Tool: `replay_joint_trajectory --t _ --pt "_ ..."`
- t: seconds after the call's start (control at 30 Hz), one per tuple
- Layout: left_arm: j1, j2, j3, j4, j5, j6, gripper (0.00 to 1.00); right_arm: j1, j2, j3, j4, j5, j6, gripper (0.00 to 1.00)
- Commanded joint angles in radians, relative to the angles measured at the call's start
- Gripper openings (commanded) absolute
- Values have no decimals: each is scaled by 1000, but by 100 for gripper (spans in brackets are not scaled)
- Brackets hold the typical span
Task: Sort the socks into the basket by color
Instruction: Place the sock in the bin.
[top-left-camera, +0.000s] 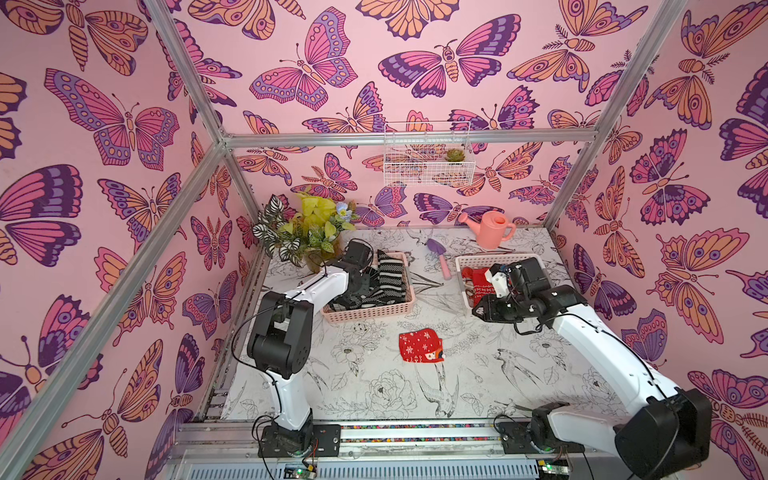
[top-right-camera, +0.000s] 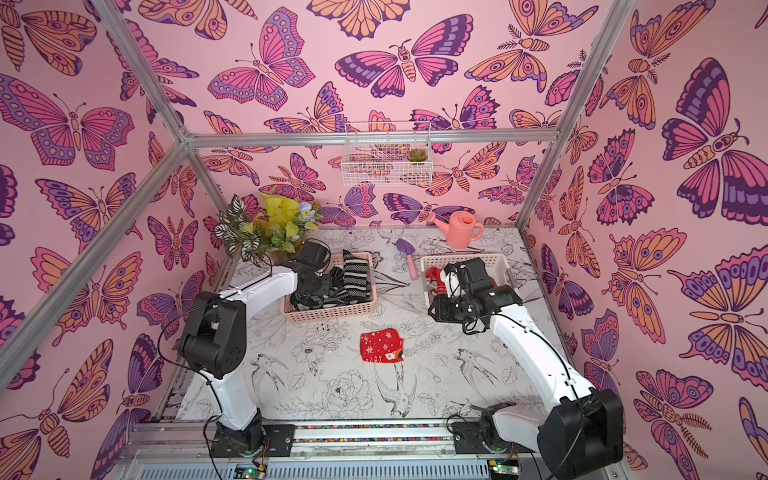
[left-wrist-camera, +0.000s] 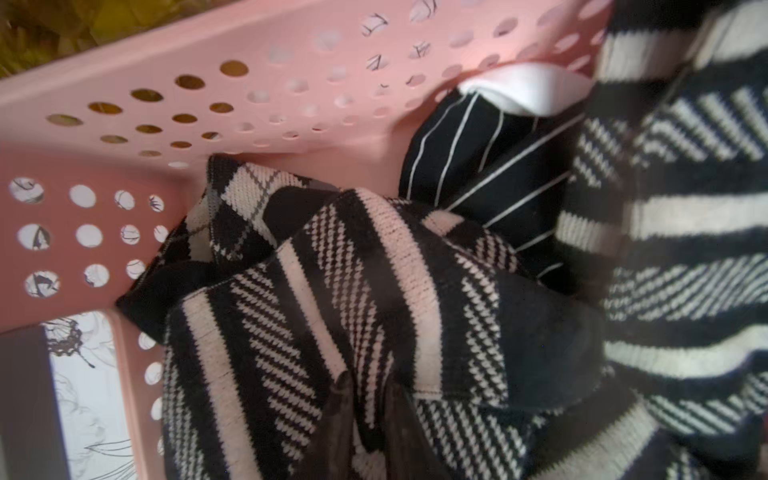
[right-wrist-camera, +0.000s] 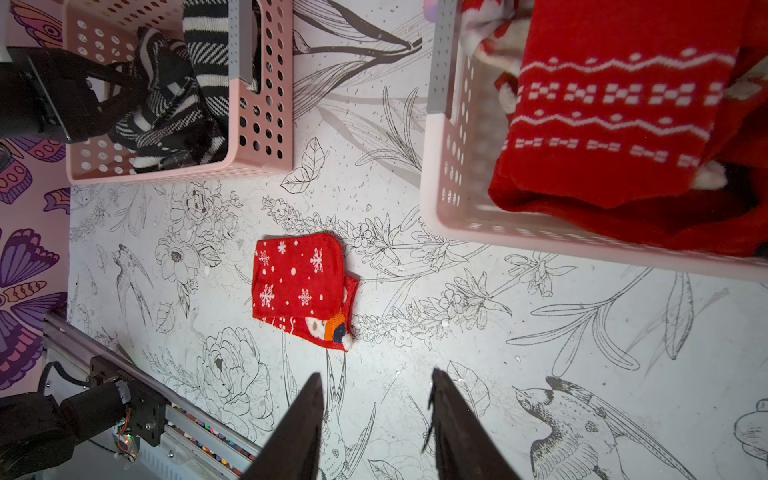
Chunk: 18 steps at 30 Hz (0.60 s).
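Note:
Two pink perforated baskets stand at the back of the table. The left basket (top-left-camera: 365, 313) (left-wrist-camera: 291, 41) holds several black-and-white socks (top-left-camera: 390, 274) (right-wrist-camera: 195, 95). My left gripper (top-left-camera: 361, 286) (left-wrist-camera: 368, 380) reaches down into it, and a fold of a black-and-white striped sock (left-wrist-camera: 374, 291) sits pinched between its nearly closed fingers. The right basket (top-left-camera: 494, 257) (right-wrist-camera: 457, 208) holds red patterned socks (top-left-camera: 478, 282) (right-wrist-camera: 602, 124). One red snowflake sock (top-left-camera: 420, 345) (top-right-camera: 381, 345) (right-wrist-camera: 303, 286) lies folded on the table in front of the baskets. My right gripper (top-left-camera: 484, 309) (right-wrist-camera: 376, 374) hovers open and empty by the right basket's front corner.
A potted plant (top-left-camera: 303, 232) stands behind the left basket, close to my left arm. A purple trowel (top-left-camera: 440, 253) lies between the baskets, with a pink watering can (top-left-camera: 490, 228) behind it. A white wire basket (top-left-camera: 428, 153) hangs on the back wall.

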Motion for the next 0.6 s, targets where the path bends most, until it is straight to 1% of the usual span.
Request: replay_joint_trajectory --t 0.0,0.23,0.37,0.57 --pt "7 -9 -14 7 14 -15 23 11 -11 20 -6 14 16 45" --pt "8 -60 -15 4 14 -14 30 19 -20 9 0 14 20 45" --pt "8 -83 -12 6 32 -27 35 26 -23 14 -5 13 23 45" --pt "7 -128 -6 3 57 -42 37 39 -37 9 -8 16 26 45"
